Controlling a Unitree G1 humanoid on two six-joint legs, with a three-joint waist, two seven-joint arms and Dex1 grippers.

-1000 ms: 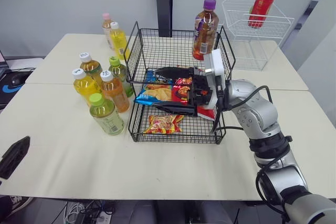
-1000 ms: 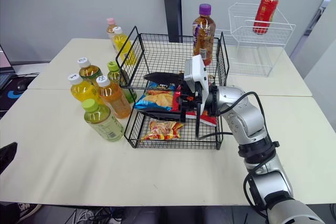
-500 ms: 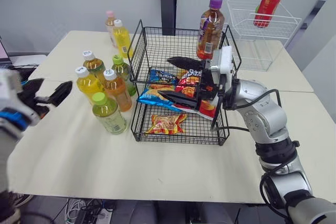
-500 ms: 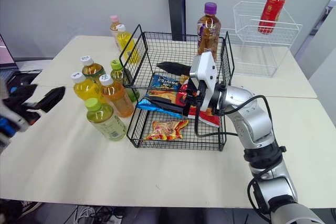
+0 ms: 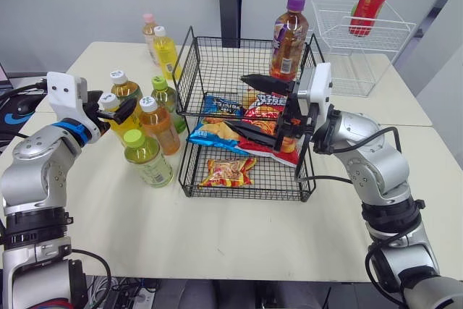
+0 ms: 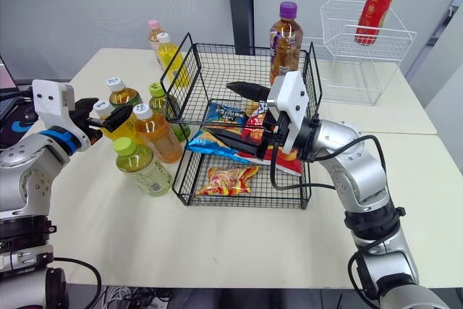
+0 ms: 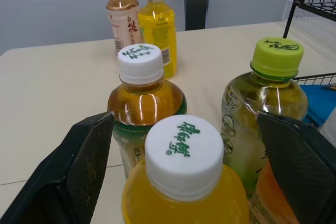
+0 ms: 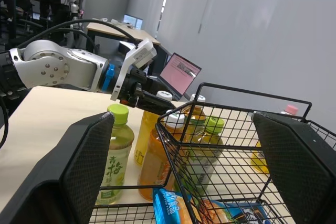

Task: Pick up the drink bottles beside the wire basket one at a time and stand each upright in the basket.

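Bottles [image 5: 160, 129] — clear plastic, beside wire basket [image 5: 230, 69], left gripper [image 5: 112, 103], right gripper [image 5: 237, 101] both splayed

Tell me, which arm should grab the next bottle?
Probably the left. The left gripper is open, with the white-capped yellow bottle between its fingers, beside the wire basket. The right gripper hangs open over snack bags inside it.

We see a cream table [image 5: 239, 236] with a white rack [image 5: 359, 34] at its far right corner. A blue chip bag [image 5: 217, 129] and a red snack bag [image 5: 264, 110] lie above a small yellow packet [image 5: 226, 171]. An open laptop [image 8: 180, 72] shows a pink screen.
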